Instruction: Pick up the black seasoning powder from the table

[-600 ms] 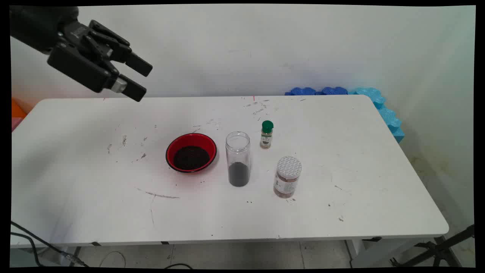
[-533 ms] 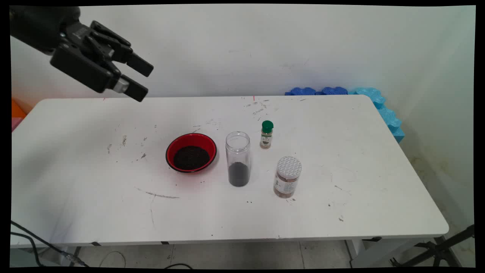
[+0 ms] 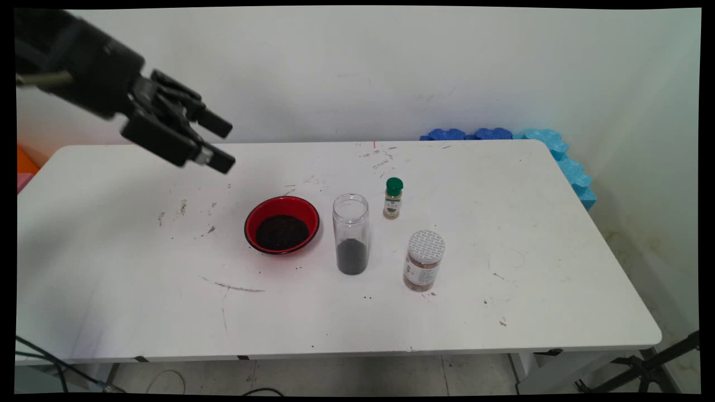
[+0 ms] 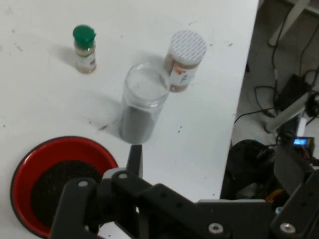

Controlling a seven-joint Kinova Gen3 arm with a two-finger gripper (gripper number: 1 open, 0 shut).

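My black gripper [image 3: 225, 145] hangs open and empty above the table's back left, up and to the left of a red bowl [image 3: 282, 224] of dark grains. Right of the bowl stands a clear lidless jar [image 3: 351, 233] with dark powder in its bottom. Behind the jar is a small green-capped bottle [image 3: 393, 198], and to its front right a brown-filled jar with a white lid [image 3: 424, 268]. In the hand view, one finger [image 4: 134, 158] rises between the red bowl [image 4: 60, 184] and the clear jar [image 4: 142, 102]. Beyond them stand the green-capped bottle [image 4: 84, 49] and the white-lidded jar [image 4: 183, 60].
Blue foam pieces [image 3: 558, 153] lean against the wall at the white table's [image 3: 503, 312] back right corner. An orange object [image 3: 25, 162] shows at the left edge. Cables and stand legs [image 3: 642, 368] lie on the floor below the table's front edge.
The gripper has come down and a little to the right, closer to the red bowl, with its fingers still apart. Nothing on the table has moved.
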